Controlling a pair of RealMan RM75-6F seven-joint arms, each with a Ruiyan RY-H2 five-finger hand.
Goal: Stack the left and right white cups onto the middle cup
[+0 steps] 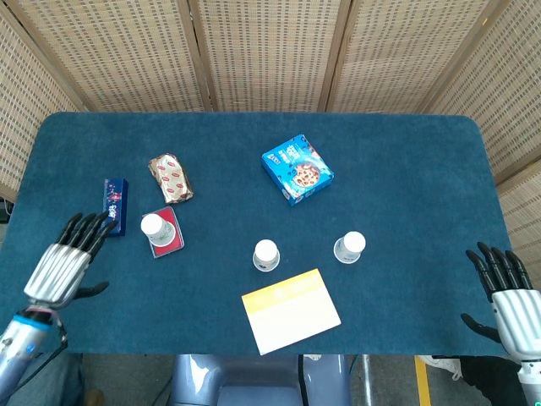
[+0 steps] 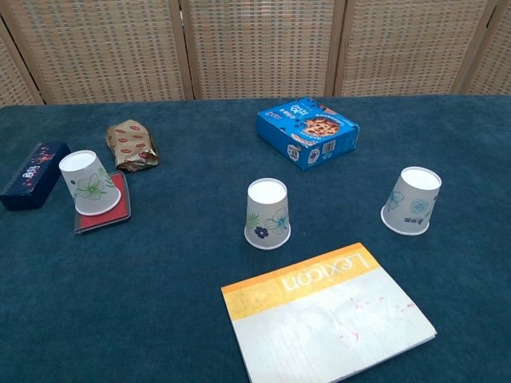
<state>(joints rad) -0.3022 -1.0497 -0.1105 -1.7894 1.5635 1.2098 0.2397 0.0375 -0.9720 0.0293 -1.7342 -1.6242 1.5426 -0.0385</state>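
Note:
Three white paper cups stand upside down on the blue table. The left cup (image 1: 153, 226) (image 2: 90, 183) sits on a red card (image 1: 166, 231) (image 2: 104, 206). The middle cup (image 1: 265, 254) (image 2: 267, 212) and the right cup (image 1: 349, 246) (image 2: 412, 200) stand on bare cloth. My left hand (image 1: 69, 257) hovers with fingers spread, a short way left of the left cup and holding nothing. My right hand (image 1: 505, 292) is at the table's near right corner, fingers apart and empty. Neither hand shows in the chest view.
A yellow and white booklet (image 1: 290, 309) (image 2: 327, 314) lies just in front of the middle cup. A blue cookie box (image 1: 297, 169) (image 2: 307, 132) sits behind the cups. A brown snack packet (image 1: 171, 178) (image 2: 131, 144) and a dark blue box (image 1: 113, 205) (image 2: 33, 175) lie at the left.

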